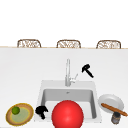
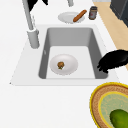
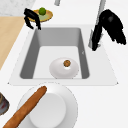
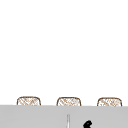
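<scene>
My left hand (image 1: 41,111) hovers over the sink's front left corner with relaxed fingers hanging down, holding nothing; it also shows in the left side view (image 2: 112,60) and the right side view (image 3: 32,17). Beside it lies a woven plate (image 1: 23,117) with a green lime (image 1: 16,110). My right hand (image 1: 87,70) floats open in the air just right of the tall faucet (image 1: 67,72), close to the spout (image 3: 97,27), not touching it. In the sink basin (image 2: 72,37) sits a white bowl (image 2: 70,63) with a small brown piece (image 2: 60,65) in it.
A big red ball (image 1: 67,115) covers the sink's front in the front view. Right of the sink, a white plate (image 1: 111,100) bears a long brown roll (image 1: 113,109), with a dark jar (image 1: 115,118) beside it. Three wicker chair backs (image 1: 28,43) line the counter's far edge.
</scene>
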### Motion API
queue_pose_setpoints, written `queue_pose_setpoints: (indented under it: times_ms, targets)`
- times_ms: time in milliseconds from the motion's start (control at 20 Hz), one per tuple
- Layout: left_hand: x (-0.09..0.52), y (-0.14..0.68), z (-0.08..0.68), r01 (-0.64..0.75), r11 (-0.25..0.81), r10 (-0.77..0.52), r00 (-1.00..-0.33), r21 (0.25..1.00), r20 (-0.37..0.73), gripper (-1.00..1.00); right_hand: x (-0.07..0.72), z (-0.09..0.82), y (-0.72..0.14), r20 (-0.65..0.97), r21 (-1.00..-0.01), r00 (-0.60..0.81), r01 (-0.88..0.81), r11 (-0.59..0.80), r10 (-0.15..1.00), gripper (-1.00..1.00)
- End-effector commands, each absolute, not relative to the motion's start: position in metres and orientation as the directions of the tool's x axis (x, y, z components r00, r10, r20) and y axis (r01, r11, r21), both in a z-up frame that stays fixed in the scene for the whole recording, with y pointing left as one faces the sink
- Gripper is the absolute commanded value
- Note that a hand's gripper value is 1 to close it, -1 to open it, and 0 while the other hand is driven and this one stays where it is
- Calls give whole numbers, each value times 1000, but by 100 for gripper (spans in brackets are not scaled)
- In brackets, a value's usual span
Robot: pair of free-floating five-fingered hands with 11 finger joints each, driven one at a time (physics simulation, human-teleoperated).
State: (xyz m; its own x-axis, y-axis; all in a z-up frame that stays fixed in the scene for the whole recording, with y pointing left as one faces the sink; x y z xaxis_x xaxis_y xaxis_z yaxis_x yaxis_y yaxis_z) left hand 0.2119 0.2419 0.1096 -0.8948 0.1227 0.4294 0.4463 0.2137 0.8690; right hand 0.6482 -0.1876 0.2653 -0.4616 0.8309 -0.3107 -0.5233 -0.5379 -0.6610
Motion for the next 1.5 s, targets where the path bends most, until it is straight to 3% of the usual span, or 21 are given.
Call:
queue_pose_setpoints:
  times_ms: [0,650,1450]
  targets:
    - [212,242,110,446,214,123,-895,869,429,0,624,255,-179,-295,-671,-462,-523,-525,837,-100]
    - [212,242,110,446,214,123,-895,869,429,0,532,218,-162,-137,-780,-454,-498,-378,881,-100]
    - [212,242,110,446,214,123,-895,869,429,0,441,148,-99,-101,-716,-477,-574,-396,873,-100]
